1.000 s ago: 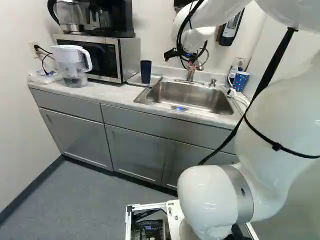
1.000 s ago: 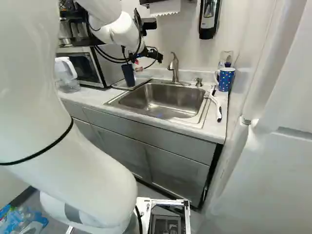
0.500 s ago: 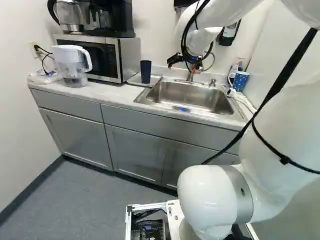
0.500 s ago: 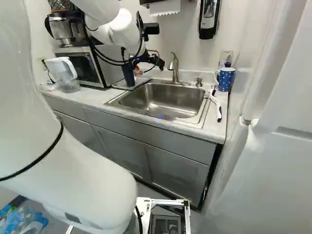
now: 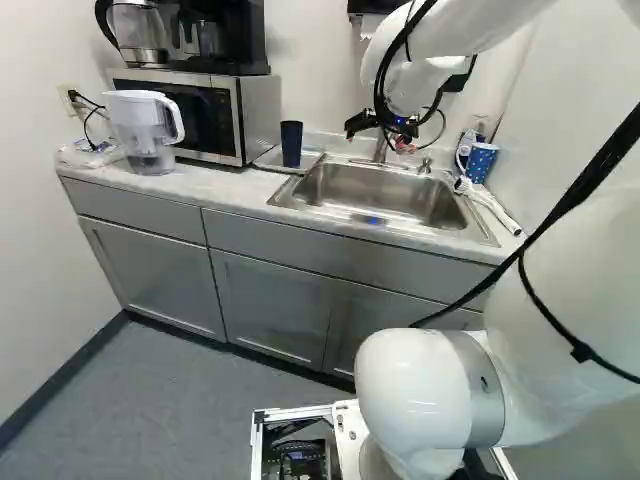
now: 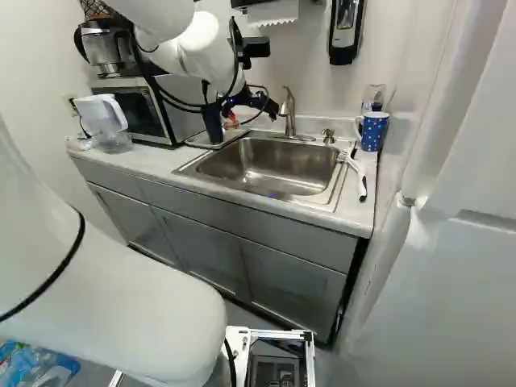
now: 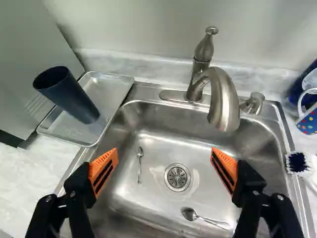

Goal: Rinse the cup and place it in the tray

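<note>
My gripper (image 5: pixel 397 132) hangs over the back of the sink (image 5: pixel 375 217), near the faucet (image 6: pixel 289 111). In the wrist view the gripper (image 7: pixel 164 166) stands wide open above the basin, with nothing between its orange pads. A dark blue cup (image 7: pixel 72 96) stands upright on the metal tray (image 7: pixel 64 135), beside the sink and off to one side of the fingers. The same cup (image 5: pixel 291 143) shows left of the sink in the left base view. The faucet's spout (image 7: pixel 225 101) is ahead of the fingers.
Two spoons (image 7: pixel 139 163) (image 7: pixel 200 217) lie in the basin near the drain. A dotted mug (image 6: pixel 372 131) and a white-handled brush (image 6: pixel 359 177) are at the sink's far side from the tray. A microwave (image 5: pixel 205 112) and water pitcher (image 5: pixel 145 130) stand beyond the tray.
The arm has shifted rightward in the left base view, and the gripper has come slightly lower, still open. The cup and tray have stayed in place, and so has the base.
</note>
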Robot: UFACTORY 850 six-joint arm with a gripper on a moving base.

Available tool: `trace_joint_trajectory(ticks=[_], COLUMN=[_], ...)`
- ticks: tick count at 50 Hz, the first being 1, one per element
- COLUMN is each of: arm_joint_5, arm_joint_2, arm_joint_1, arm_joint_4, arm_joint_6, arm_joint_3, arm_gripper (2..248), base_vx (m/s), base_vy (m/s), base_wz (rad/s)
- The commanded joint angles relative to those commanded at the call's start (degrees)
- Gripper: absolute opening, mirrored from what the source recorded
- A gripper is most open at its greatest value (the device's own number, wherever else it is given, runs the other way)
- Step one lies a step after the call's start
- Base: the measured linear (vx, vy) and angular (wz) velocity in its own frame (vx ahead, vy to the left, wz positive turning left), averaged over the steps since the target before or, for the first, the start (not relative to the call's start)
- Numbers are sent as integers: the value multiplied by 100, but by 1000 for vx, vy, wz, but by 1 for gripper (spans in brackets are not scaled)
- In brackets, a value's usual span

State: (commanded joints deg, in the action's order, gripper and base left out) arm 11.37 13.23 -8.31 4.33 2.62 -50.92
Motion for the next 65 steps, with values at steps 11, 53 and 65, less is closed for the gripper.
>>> trace_joint_trajectory(ticks=[11, 53, 65], arm_joint_5=[0, 0, 0], arm_joint_2=[51, 51, 51], arm_joint_1=[-69, -69, -69], arm_joint_4=[0, 0, 0], arm_joint_6=[0, 0, 0], arm_joint_3=[44, 44, 44], arm_gripper=[247, 247, 247], base_vx=[0, 0, 0], base_vy=[0, 0, 0], base_wz=[0, 0, 0])
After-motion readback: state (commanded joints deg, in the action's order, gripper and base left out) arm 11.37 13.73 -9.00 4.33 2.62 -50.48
